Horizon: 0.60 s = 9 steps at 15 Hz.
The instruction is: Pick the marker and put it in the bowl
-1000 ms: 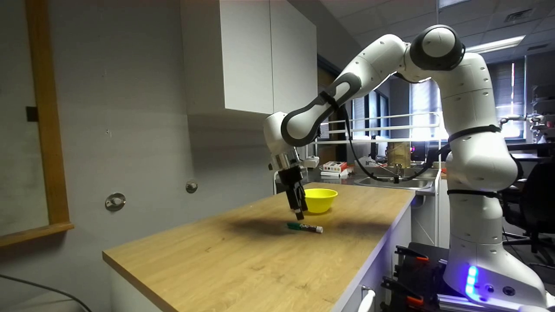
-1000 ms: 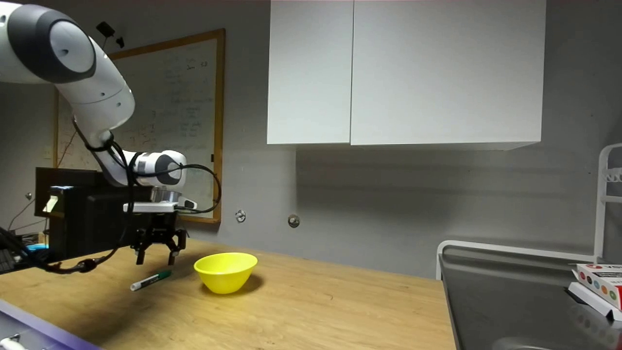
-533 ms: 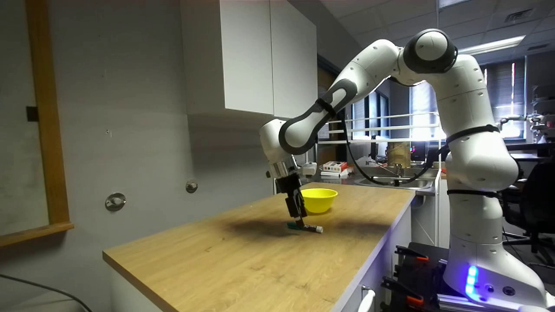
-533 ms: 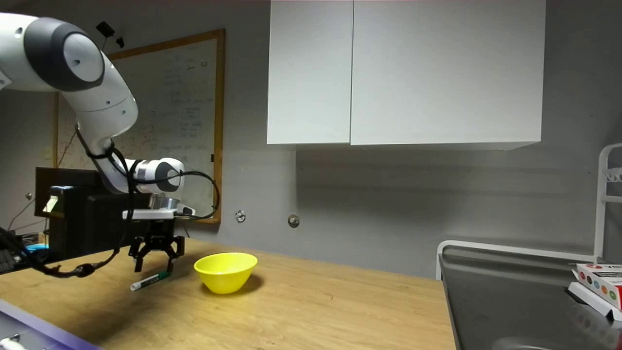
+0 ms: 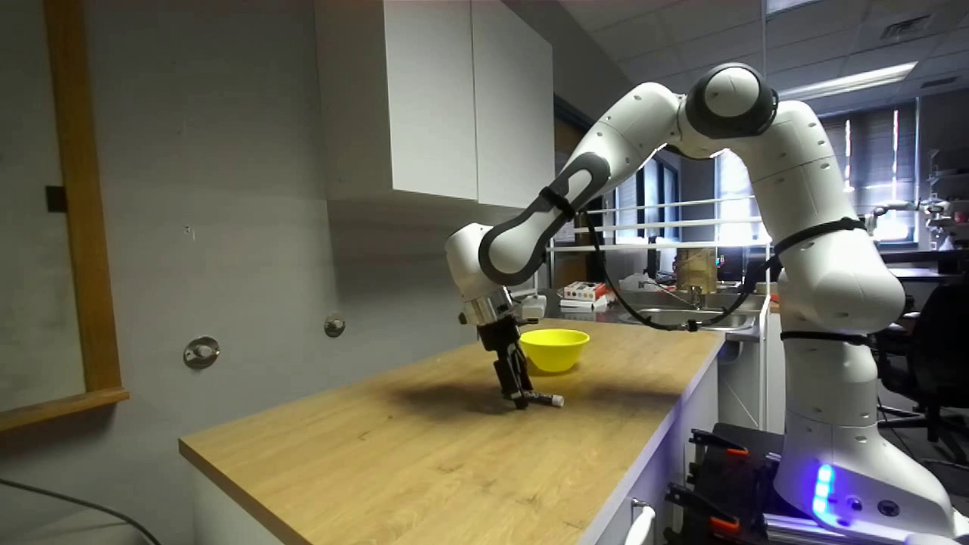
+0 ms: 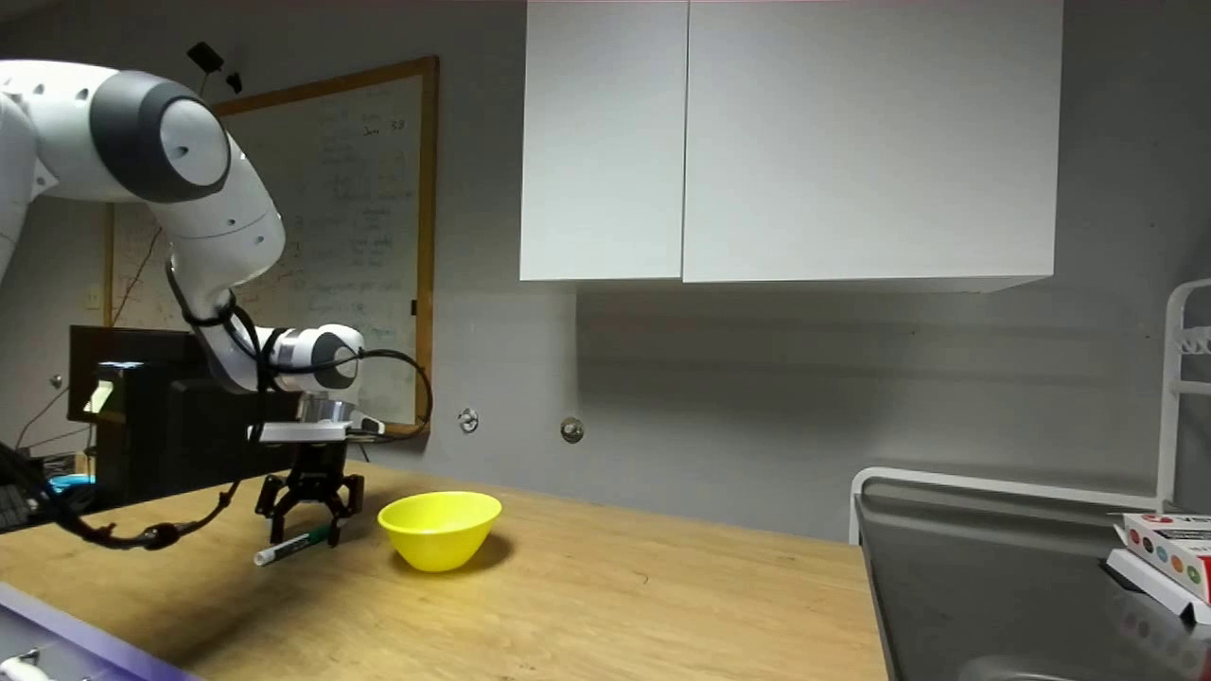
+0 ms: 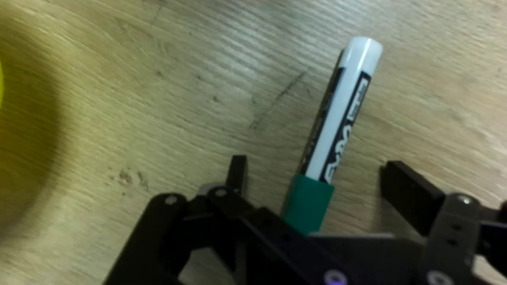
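Note:
The marker, white and black with a green cap, lies flat on the wooden counter. It shows in the wrist view (image 7: 336, 118) and in both exterior views (image 5: 548, 400) (image 6: 291, 546). My gripper (image 7: 315, 164) is open, with one finger on each side of the marker's cap and a gap on both sides. In the exterior views the gripper (image 5: 519, 401) (image 6: 305, 535) is down at the counter, its fingertips at or near the surface. The cap's end is hidden behind the gripper. The yellow bowl (image 5: 555, 350) (image 6: 438, 541) stands upright close by; only its edge (image 7: 1, 83) shows in the wrist view.
The wooden counter (image 5: 409, 462) (image 6: 643, 605) ends at a front edge near the robot base. A white cabinet (image 5: 431, 98) hangs on the wall above. Small boxes (image 5: 584, 294) and a sink (image 5: 708, 319) lie beyond the bowl. Cables (image 6: 255, 359) hang along the arm.
The gripper has come down from above the counter to around the marker and stays open. The marker and bowl have not moved.

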Each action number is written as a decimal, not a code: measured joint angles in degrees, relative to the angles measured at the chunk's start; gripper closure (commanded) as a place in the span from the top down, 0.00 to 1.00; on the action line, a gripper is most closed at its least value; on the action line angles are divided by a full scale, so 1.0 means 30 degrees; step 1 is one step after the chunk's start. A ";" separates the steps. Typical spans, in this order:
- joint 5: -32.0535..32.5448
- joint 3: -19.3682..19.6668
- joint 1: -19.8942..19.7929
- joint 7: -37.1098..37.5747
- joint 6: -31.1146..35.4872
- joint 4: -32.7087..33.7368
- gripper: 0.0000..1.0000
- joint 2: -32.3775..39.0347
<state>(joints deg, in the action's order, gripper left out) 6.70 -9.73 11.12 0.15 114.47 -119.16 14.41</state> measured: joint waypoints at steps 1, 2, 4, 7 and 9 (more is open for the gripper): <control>0.0092 0.0001 0.0000 0.0000 0.0000 0.0095 0.50 -0.0001; 0.0160 0.0001 0.0000 0.0000 0.0000 0.0170 0.43 -0.0008; 0.0285 0.0001 0.0008 0.0003 -0.0004 0.0293 0.28 -0.0049; 0.0422 0.0000 0.0049 0.0005 -0.0015 0.0343 0.05 -0.0249; 0.0552 0.0001 0.0088 0.0013 -0.0026 0.0341 0.07 -0.0368</control>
<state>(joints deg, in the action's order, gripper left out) 8.36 -9.73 11.38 0.18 114.39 -118.14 13.30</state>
